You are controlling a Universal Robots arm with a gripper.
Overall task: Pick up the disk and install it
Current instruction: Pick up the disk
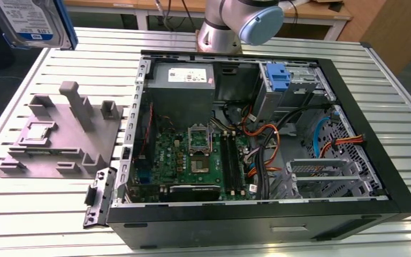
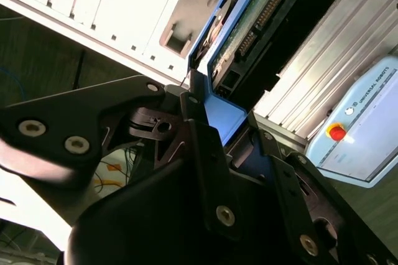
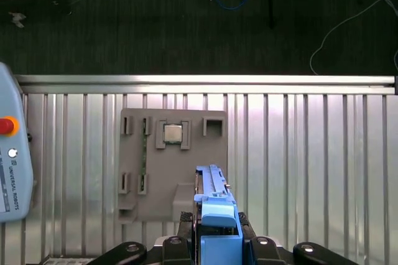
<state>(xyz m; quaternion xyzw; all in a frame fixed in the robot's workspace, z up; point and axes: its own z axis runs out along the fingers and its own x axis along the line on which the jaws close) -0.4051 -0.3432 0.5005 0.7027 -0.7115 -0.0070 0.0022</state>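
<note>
The disk (image 1: pixel 30 21), a silver drive with a white and blue label in a blue carrier frame, hangs in the air over the table, at the exterior view's left. In the first wrist view my gripper (image 3: pixel 216 245) is shut on the disk (image 3: pixel 214 206), with the carrier's blue edge standing up between the black fingers (image 3: pixel 185 243). The second wrist view has the gripper (image 2: pixel 231 148) clamped on the blue carrier, and the disk's (image 2: pixel 249 25) green circuit board faces the camera. Below the disk lies the grey fixture (image 3: pixel 173 172).
An open computer case (image 1: pixel 398 187) lies on the slatted table (image 1: pixel 41 214), motherboard up, with a blue bracket (image 1: pixel 280 77) in its far drive bay. The grey fixture (image 1: pixel 62 134) beside it carries a small silver chip (image 3: pixel 173 133). A pendant (image 3: pixel 9 159) lies at the table's end.
</note>
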